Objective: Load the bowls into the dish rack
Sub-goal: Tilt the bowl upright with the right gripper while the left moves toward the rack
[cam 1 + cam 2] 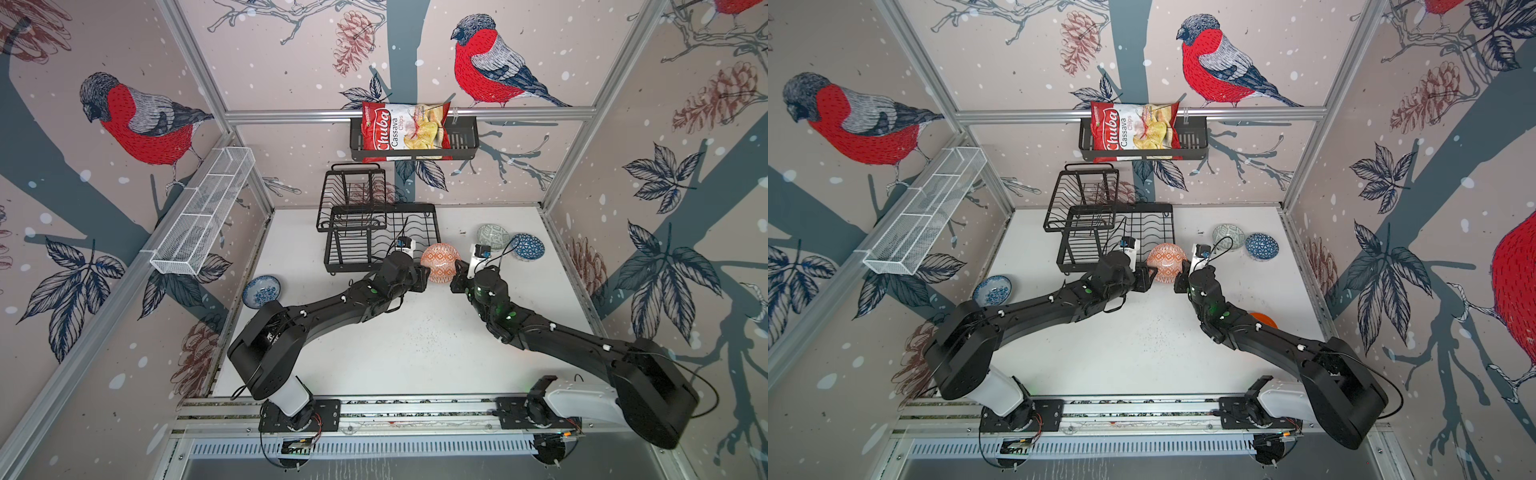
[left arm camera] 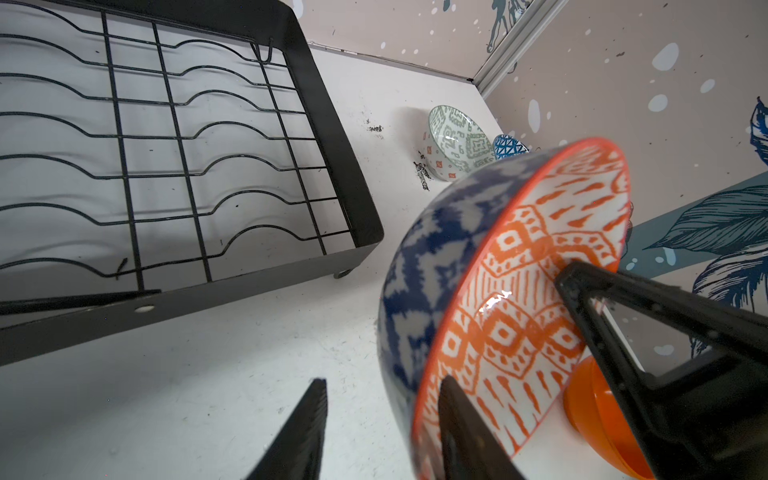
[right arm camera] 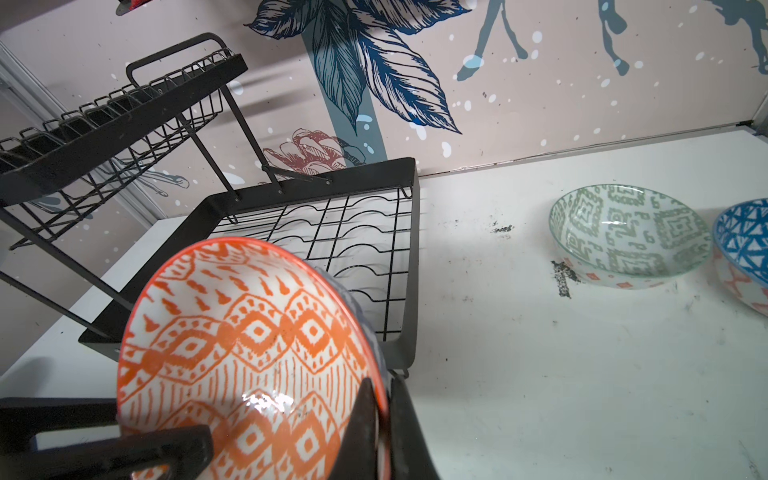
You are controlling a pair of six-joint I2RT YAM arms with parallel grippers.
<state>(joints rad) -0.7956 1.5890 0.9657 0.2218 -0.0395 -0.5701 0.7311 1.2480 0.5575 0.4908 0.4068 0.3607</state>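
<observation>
A salmon-patterned bowl [image 1: 439,262] [image 1: 1166,262] with a dark blue outside hangs on edge off the table by the dish rack's [image 1: 436,220] front right corner. My right gripper [image 3: 383,380] is shut on its rim [image 3: 249,340]. My left gripper [image 2: 382,380] is open and straddles the opposite rim [image 2: 519,291], one finger inside, the other clear of the wall. A grey-green bowl [image 1: 493,237] and a blue geometric bowl [image 1: 527,247] sit at the back right. A blue-white floral bowl [image 1: 262,291] rests at the left. A plain orange bowl [image 1: 1262,320] peeks out behind the right arm.
The rack's raised basket tier [image 1: 353,195] stands at its back left. A black slatted basket with a chips bag [image 1: 405,131] hangs on the back wall. A long white mesh tray [image 1: 203,212] is fixed to the left wall.
</observation>
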